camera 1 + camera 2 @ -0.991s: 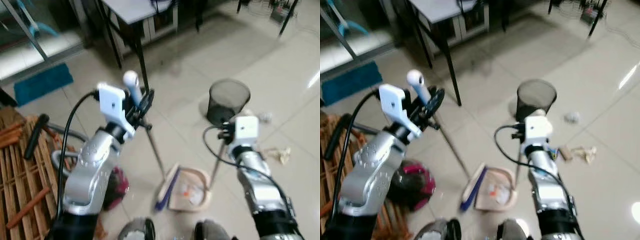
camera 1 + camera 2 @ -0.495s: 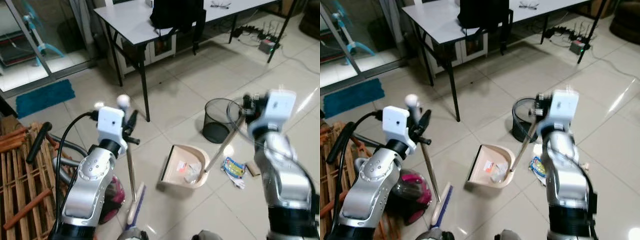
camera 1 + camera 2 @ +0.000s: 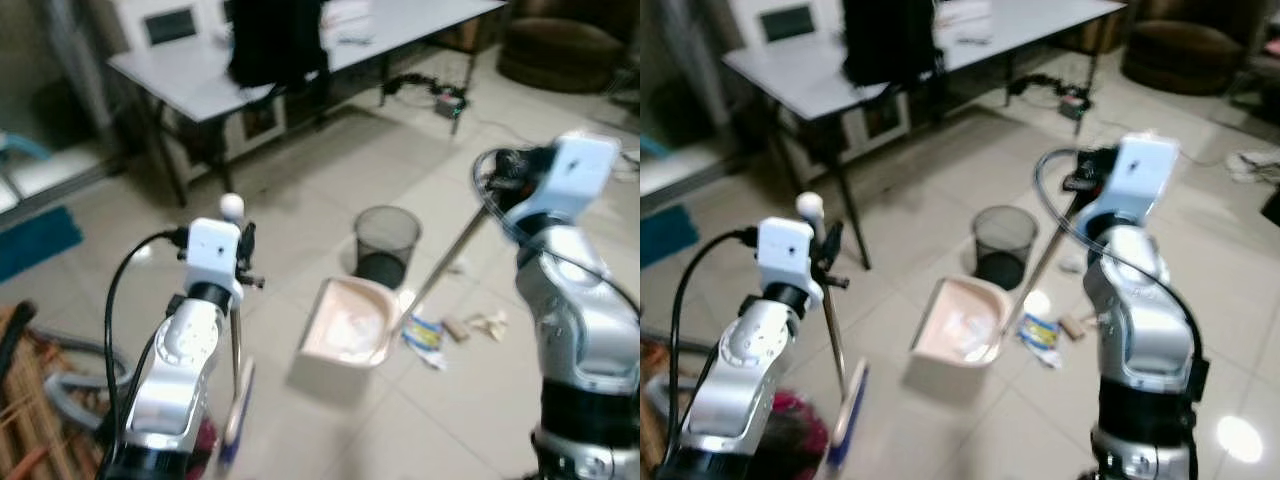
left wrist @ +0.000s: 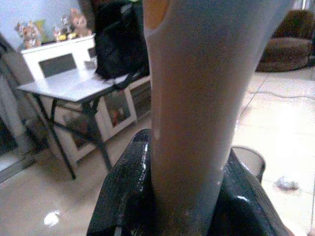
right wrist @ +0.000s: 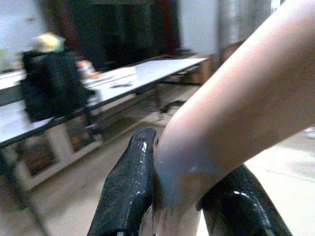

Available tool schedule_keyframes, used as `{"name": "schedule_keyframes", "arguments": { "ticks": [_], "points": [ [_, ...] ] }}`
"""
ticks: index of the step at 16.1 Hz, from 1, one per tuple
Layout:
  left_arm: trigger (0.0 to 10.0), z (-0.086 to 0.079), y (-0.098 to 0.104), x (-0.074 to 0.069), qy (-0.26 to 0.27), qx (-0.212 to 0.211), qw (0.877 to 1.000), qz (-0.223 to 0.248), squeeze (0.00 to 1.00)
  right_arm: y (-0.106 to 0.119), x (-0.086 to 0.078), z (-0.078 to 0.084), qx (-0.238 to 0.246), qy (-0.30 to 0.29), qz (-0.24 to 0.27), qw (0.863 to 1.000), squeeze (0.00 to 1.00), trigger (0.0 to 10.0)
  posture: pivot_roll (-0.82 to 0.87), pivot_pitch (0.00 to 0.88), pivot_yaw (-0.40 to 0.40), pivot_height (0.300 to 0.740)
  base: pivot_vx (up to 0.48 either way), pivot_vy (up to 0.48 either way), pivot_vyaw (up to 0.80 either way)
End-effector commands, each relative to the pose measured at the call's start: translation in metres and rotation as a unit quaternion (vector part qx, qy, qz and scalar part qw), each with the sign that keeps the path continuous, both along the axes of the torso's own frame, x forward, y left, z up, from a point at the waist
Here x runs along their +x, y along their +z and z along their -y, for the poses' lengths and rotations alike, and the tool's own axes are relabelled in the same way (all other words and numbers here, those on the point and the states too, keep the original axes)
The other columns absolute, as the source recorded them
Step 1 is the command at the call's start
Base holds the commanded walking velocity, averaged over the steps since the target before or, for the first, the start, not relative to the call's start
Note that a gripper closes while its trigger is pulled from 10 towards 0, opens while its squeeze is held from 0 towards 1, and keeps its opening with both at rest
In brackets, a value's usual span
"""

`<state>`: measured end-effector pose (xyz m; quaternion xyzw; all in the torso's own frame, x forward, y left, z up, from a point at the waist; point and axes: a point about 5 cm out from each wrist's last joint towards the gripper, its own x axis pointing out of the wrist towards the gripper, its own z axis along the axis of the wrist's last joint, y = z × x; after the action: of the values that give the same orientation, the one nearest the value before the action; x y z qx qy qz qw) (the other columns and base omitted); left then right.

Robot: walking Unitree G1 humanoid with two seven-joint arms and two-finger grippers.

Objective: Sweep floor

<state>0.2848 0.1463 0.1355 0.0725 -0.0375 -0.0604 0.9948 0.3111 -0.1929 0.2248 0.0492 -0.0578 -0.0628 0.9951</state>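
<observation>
Two long-handled tools were in the robot's grip. The left gripper (image 3: 240, 262) was clamped around the upper part of the broom handle (image 3: 234, 330), its black fingers (image 4: 129, 196) pressed against both sides of the pale shaft, and the broom stood nearly upright with its white and blue head (image 3: 235, 420) down on the tiled floor (image 3: 460, 400) near the robot's left side. The right gripper (image 3: 503, 180) was raised at the right, pinching the top of the dustpan handle (image 3: 445, 262), which slanted down and leftward to the pale dustpan (image 3: 345, 322). That dustpan sat tilted just in front of a black mesh wastebasket (image 3: 386, 240), with blurred litter inside it. Scraps of paper and wrappers (image 3: 430, 336) lay on the tiles just right of the dustpan. Farther off stood a grey table (image 3: 200, 85) with a black bag (image 3: 272, 40) on it.
</observation>
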Motion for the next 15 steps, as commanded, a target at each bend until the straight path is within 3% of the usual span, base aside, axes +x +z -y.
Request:
{"name": "schedule_keyframes", "arguments": {
  "ticks": [1,15],
  "points": [
    [10.0,0.004,0.006,0.002,-0.005,0.007,1.000,0.018,0.00,0.017,-0.001,0.003,0.008,-0.009,0.029,1.000,0.00,10.0,-0.15,0.000,0.046,0.740,0.398,0.000,0.00],
    [10.0,-0.004,0.003,0.002,0.017,0.019,0.999,0.026,0.00,0.053,0.013,-0.002,0.035,0.009,0.097,0.995,0.00,10.0,-0.15,0.000,0.044,0.740,0.407,0.000,0.00]
  ]
}}
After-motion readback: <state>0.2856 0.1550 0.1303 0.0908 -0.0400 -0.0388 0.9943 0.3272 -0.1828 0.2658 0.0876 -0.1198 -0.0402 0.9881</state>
